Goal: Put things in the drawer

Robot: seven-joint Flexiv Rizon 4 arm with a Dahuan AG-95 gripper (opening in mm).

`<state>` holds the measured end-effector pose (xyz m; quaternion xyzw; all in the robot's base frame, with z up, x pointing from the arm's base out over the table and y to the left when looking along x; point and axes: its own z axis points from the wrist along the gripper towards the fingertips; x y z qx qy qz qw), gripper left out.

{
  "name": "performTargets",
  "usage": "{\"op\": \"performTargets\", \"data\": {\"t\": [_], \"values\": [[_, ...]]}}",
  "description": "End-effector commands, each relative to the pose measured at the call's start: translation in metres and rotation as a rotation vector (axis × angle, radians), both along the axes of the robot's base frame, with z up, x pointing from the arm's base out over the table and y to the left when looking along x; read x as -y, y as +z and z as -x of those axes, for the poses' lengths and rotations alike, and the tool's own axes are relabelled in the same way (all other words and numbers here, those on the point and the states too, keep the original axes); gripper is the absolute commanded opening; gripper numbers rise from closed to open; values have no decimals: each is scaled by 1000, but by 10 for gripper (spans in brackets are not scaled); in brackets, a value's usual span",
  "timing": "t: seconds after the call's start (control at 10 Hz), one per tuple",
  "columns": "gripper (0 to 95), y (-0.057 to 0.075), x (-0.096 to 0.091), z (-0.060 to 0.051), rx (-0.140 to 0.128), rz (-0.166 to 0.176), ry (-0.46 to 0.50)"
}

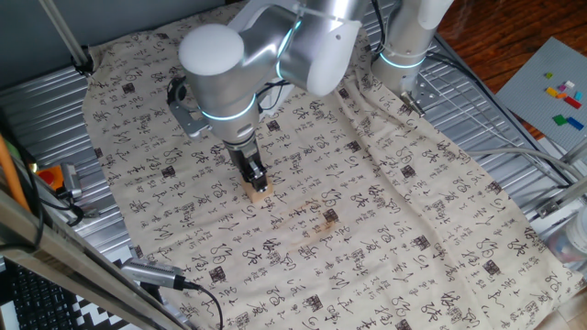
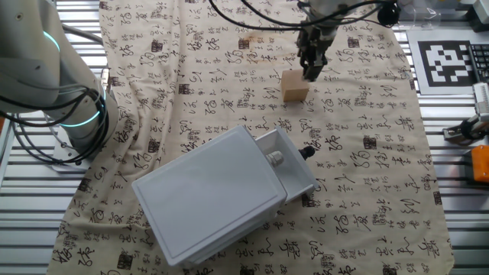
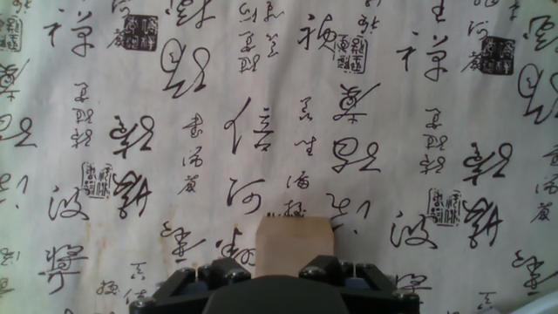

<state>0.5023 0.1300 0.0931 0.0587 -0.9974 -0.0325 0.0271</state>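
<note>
Since the pincer (image 1: pixel 257 180) stands directly over the wooden cube (image 1: pixel 260 192), we record no sideways offset: the cube sits below the fingertips on the cloth-covered tabletop (image 1: pixel 394 220), not pinched. The cube has no long axis. The drawer (image 2: pixel 221 191) lies well apart from it, tray slightly pulled out; only the other fixed view shows it. The hand view shows the cube (image 3: pixel 295 244) centred between the fingers. A brownish stain (image 1: pixel 323 223) lies near.
</note>
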Motion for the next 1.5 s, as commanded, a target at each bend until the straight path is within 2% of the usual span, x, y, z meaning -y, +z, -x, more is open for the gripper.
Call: {"op": "performTargets", "data": {"t": [0.1,0.3,0.5,1.1,1.3,1.5], "values": [[570,75,47,-5,-103,5,85],[570,63,52,-3,-89,2,97],[570,55,51,-3,-92,3,81],[570,53,44,-5,-93,5,78],[570,50,40,-4,-93,5,75],[570,41,34,0,-93,6,64]]}}
